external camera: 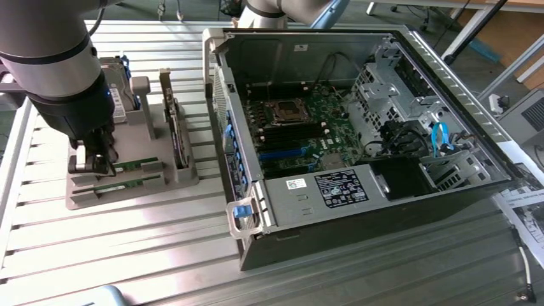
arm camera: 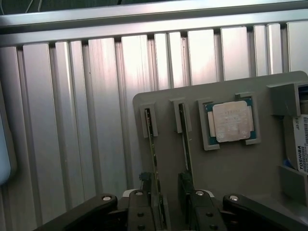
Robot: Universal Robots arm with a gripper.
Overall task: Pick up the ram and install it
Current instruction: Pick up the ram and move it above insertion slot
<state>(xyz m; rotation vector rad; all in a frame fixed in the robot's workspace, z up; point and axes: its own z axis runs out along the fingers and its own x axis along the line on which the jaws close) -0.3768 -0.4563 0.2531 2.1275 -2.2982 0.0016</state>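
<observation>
Pincer (arm camera: 166, 186) half open, low over ram (arm camera: 152, 144) in grey holder (arm camera: 226, 173) on slatted aluminium table (arm camera: 96, 120)

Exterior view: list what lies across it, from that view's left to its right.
Robot arm → expansion card standing in the grey holder → open computer case, with the processor socket and then the blue cable inside it → printed sheets.

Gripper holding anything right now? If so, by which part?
Nothing is held. The gripper is open, low over the gray holder, with its fingers down beside the two ram sticks standing in its slots. It isn't closed on either.
</observation>
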